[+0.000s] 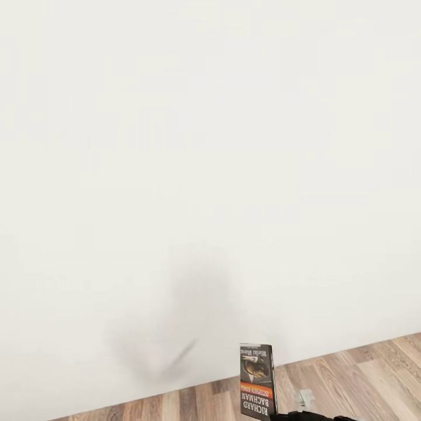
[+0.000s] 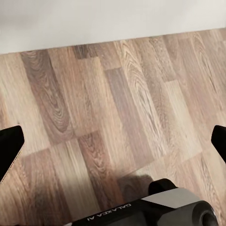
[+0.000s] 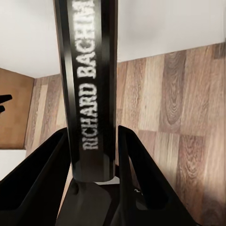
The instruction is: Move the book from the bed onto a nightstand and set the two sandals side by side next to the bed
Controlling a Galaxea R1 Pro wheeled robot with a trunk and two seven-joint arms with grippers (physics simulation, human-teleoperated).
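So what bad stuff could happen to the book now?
1. The right gripper pinches only one end of the book, and the rest sticks up unsupported, so it might tip or slip out and drop onto the wood floor.
2. The head view faces a blank white wall with no nightstand in sight, so the robot must turn and drive while carrying it. A bump or swing could jolt the book loose.

Book (image 1: 256, 380) upright before wall (image 1: 175, 146).
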